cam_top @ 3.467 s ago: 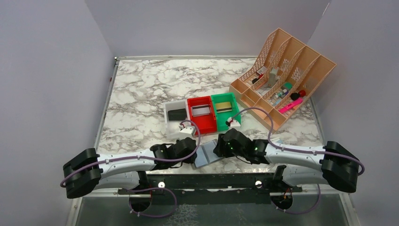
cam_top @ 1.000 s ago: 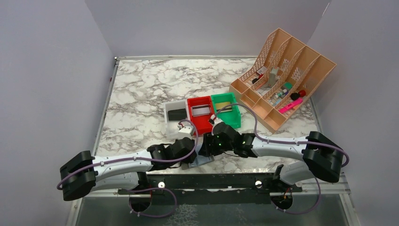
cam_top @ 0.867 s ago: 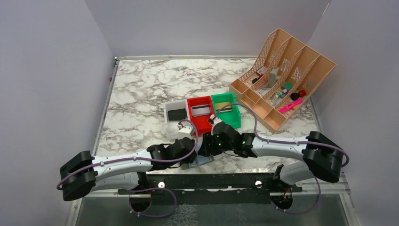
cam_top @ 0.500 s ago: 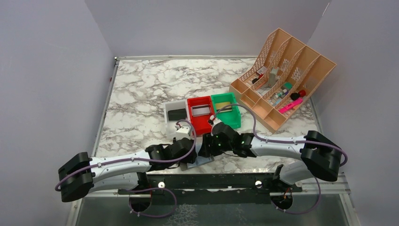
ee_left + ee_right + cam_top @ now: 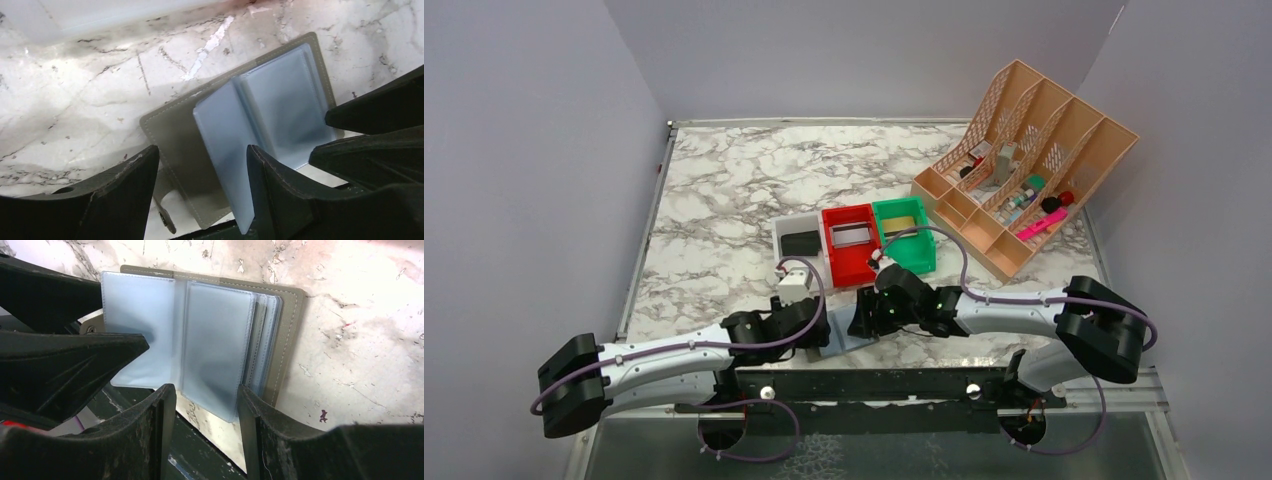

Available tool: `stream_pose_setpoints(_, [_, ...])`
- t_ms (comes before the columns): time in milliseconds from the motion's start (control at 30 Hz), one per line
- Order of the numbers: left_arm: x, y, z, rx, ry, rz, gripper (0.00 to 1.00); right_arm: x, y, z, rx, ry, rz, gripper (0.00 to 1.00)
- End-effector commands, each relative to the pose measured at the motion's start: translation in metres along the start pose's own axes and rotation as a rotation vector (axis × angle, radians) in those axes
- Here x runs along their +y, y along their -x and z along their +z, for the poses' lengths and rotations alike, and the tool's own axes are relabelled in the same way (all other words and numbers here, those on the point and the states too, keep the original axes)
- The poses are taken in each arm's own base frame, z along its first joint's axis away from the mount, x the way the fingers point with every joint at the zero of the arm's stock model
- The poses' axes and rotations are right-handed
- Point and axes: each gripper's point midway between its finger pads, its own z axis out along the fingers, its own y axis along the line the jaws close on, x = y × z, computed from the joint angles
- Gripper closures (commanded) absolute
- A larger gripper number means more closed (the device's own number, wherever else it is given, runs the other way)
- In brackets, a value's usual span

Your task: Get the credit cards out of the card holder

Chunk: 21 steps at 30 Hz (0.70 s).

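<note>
Card holder (image 5: 844, 335) lies open at the near edge of the tabletop (image 5: 724, 200) between the released left tool (image 5: 201, 155) and released right tool (image 5: 206, 390), visible sleeves (image 5: 215, 335) apparently empty, one black card (image 5: 801, 243) in the white bin (image 5: 778, 240): extraction judged mostly complete.

The left gripper (image 5: 812, 329) now sits further left and nearer than half a second ago, uncovering more of the card holder (image 5: 840, 338); the right gripper (image 5: 864, 317) stands well left of where it first was; the card holder lies further left and nearer than at first.
</note>
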Motion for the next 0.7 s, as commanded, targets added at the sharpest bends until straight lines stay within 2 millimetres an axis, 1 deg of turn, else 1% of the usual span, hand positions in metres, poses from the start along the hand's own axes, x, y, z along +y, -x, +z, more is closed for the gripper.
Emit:
stream_pose_setpoints(0, [0.019, -0.005, 0.001, -0.011, 0.062, -0.035, 0.34, 0.003, -0.002, 0.002, -0.001, 0.026, 0.015, 0.47])
stream_pose_setpoints(133, [0.022, -0.012, 0.002, 0.01, 0.064, -0.038, 0.46, 0.006, -0.002, 0.003, 0.0, 0.044, 0.021, 0.47])
stream_pose_setpoints(200, [0.023, -0.013, 0.002, 0.016, 0.064, -0.036, 0.54, 0.009, -0.002, 0.003, 0.003, 0.058, 0.025, 0.48])
stream_pose_setpoints(300, [0.022, -0.014, 0.003, 0.018, 0.058, -0.038, 0.61, 0.019, 0.002, 0.002, -0.004, 0.102, 0.023, 0.48])
stream_pose_setpoints(433, [0.016, -0.017, 0.005, 0.028, 0.027, -0.032, 0.65, 0.035, 0.008, -0.001, -0.017, 0.167, 0.018, 0.48])
stream_pose_setpoints(533, [0.009, -0.018, 0.007, 0.034, -0.009, -0.028, 0.67, 0.045, 0.011, -0.001, -0.019, 0.215, 0.012, 0.48])
stream_pose_setpoints(667, [-0.002, -0.018, 0.01, 0.038, -0.047, -0.014, 0.68, 0.049, 0.01, 0.003, -0.004, 0.232, 0.012, 0.49])
